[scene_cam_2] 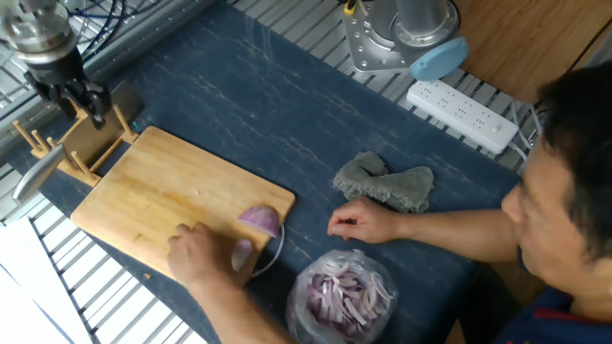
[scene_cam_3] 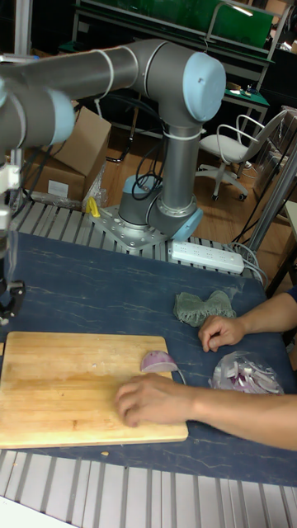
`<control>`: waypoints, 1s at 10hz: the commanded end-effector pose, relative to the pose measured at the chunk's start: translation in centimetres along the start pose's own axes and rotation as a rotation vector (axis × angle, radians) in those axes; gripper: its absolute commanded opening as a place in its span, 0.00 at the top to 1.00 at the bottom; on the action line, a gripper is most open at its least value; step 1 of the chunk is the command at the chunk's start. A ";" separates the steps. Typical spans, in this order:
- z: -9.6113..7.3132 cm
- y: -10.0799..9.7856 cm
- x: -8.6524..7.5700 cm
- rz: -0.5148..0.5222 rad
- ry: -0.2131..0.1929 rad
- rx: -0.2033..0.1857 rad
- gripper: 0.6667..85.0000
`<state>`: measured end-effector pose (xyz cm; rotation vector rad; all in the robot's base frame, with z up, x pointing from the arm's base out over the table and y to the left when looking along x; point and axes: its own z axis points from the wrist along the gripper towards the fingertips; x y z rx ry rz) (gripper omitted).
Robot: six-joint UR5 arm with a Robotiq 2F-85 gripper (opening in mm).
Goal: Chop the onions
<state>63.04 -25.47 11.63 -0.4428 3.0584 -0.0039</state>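
Note:
A purple onion wedge (scene_cam_2: 260, 220) (scene_cam_3: 158, 360) sits near the right end of the wooden cutting board (scene_cam_2: 163, 182) (scene_cam_3: 66, 371). Several pale-purple onion slivers (scene_cam_2: 346, 291) (scene_cam_3: 247, 375) lie heaped in a clear wrap right of the board. My gripper (scene_cam_2: 83, 103) hangs nearly closed above the board's far left corner, far from the wedge. It stands just above the knife (scene_cam_2: 38, 174), which rests in a wooden rack (scene_cam_2: 81, 148). In the tall fixed view only the gripper's edge (scene_cam_3: 8, 301) shows at the left border.
A person's hand (scene_cam_2: 196, 253) (scene_cam_3: 153, 400) lies curled on the board beside the wedge; the other hand (scene_cam_2: 359, 222) rests on the blue mat. A grey-green cloth (scene_cam_2: 387, 183) lies behind it. A white power strip (scene_cam_2: 464, 115) and the arm's base (scene_cam_2: 397, 33) stand at the back.

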 end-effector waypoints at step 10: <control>-7.4 5.7 -3.6 0.129 -0.002 0.014 1.00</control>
